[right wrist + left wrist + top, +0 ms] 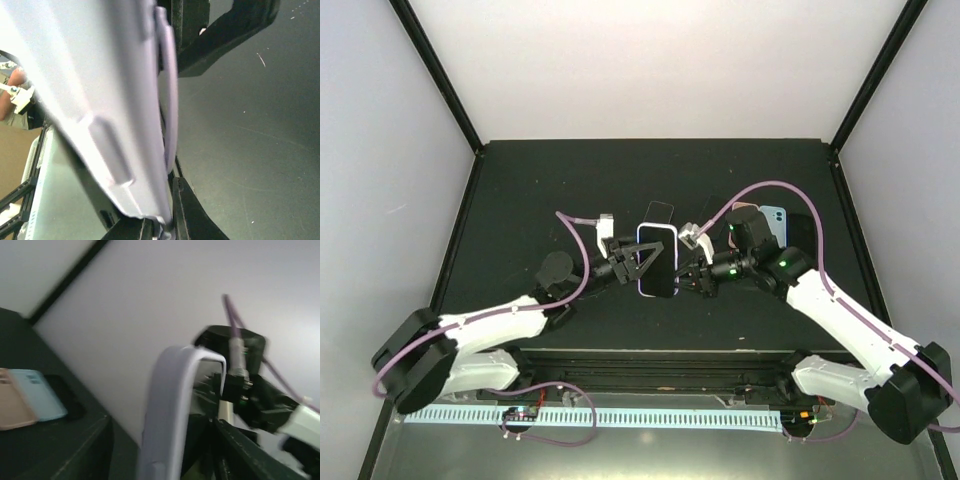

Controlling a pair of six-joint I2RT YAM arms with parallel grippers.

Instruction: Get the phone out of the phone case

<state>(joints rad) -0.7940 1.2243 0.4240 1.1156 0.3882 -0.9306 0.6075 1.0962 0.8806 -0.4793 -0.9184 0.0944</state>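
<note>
The phone (657, 264), dark screen up, sits in a pale lavender phone case (642, 250), held above the middle of the black table between both arms. My left gripper (636, 262) is at its left edge. In the left wrist view the case's rim (172, 405) stands between the spread fingers (250, 450), with a gap on each side, so that gripper (165, 462) looks open. My right gripper (682, 272) is at the case's right edge. In the right wrist view its fingertips (187, 215) pinch the lower edge of the case (100, 100), so the gripper (170, 227) is shut on it.
A black flat object (660, 212) lies just behind the phone. At the back right lie a pink case (748, 212), a light blue case (775, 218) and a black one (798, 232). White walls enclose the table (520, 200). A white slotted rail (620, 415) runs along the near edge.
</note>
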